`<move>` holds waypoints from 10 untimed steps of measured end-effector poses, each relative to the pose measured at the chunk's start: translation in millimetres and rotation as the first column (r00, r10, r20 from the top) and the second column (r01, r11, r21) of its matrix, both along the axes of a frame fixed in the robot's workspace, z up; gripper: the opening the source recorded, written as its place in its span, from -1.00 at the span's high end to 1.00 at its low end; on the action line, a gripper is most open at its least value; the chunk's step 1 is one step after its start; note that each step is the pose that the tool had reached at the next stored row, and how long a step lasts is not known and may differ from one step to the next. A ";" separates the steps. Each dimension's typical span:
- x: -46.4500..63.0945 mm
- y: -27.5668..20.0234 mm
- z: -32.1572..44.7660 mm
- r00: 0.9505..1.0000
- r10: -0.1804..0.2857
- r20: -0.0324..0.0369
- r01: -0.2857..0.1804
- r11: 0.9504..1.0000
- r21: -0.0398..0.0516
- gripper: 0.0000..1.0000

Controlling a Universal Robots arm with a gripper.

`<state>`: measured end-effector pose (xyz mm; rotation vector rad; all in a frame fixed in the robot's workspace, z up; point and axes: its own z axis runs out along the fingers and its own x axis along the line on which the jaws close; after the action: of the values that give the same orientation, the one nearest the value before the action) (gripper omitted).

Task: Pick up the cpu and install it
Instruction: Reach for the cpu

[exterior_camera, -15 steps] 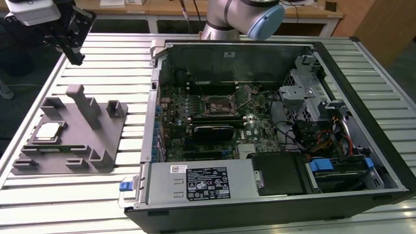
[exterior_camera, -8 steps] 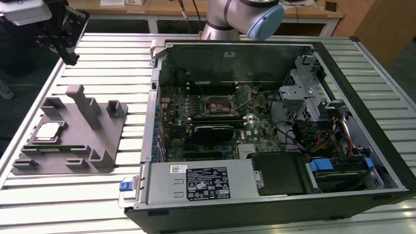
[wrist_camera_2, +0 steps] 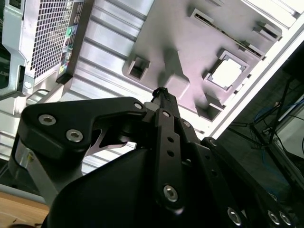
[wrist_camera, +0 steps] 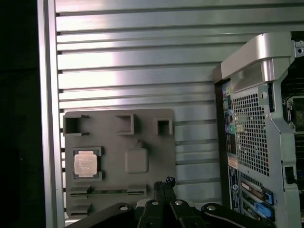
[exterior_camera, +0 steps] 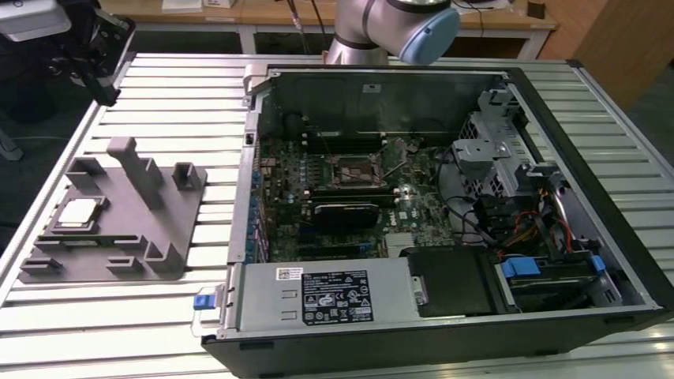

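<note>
While the cpu (exterior_camera: pixel 79 213) lies in its recess on the fixture (exterior_camera: pixel 132 237), which keeps it square for pickup, the hand (wrist_camera: pixel 165 182) hangs above the fixture, closed and empty, well apart from the socket (exterior_camera: pixel 353 168).

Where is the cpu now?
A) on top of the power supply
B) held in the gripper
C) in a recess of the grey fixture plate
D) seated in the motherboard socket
C: the cpu lies in a square recess of the grey fixture plate, apart from the gripper.
</note>
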<state>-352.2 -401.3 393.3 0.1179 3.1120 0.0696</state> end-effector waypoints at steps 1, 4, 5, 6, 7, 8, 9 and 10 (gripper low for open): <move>-1.2 0.0 0.0 1.000 0.000 0.000 0.000 1.000 0.000 0.79; -4.6 -0.1 0.0 1.000 0.000 0.000 0.000 1.000 0.000 0.79; -5.8 -0.1 0.1 1.000 0.000 0.000 0.000 1.000 0.000 0.79; -7.0 -0.1 0.1 1.000 0.000 0.000 0.000 1.000 0.000 0.79; -8.1 -0.2 0.1 1.000 0.000 0.000 0.000 1.000 0.000 0.79; -9.4 -0.2 0.0 1.000 0.000 0.000 0.000 1.000 0.000 0.79; -10.6 -0.2 0.1 1.000 0.000 0.000 0.000 1.000 0.000 0.79; -11.8 -0.2 0.0 1.000 0.000 0.000 0.000 1.000 0.000 0.79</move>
<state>-364.1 -401.6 393.3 0.1179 3.1120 0.0696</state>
